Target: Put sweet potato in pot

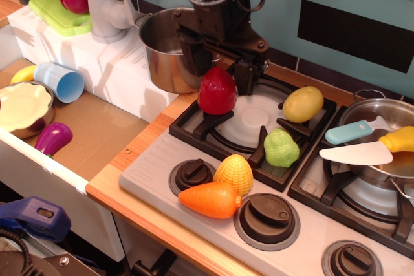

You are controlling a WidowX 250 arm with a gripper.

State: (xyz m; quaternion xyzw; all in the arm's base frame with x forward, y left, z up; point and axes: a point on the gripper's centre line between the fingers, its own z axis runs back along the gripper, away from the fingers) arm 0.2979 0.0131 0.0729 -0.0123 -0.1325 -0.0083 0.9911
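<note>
The gripper [218, 69], spread wide, hung just above the sweet potato [217, 91] on the left burner, near the pot [165, 50]. Grasp pending: it likely needed lowering, then closing.

Wall: teal panel [336, 11] across the top right, with a dark rectangular inset.
Counter: light wood edge [149, 214] running diagonally through the lower centre.
Stove: grey toy hob [304, 224] with black knobs, lower right.
Sink: white basin [97, 134] at left, brown bottom.
Faucet: grey [107, 1], upper left.
</note>
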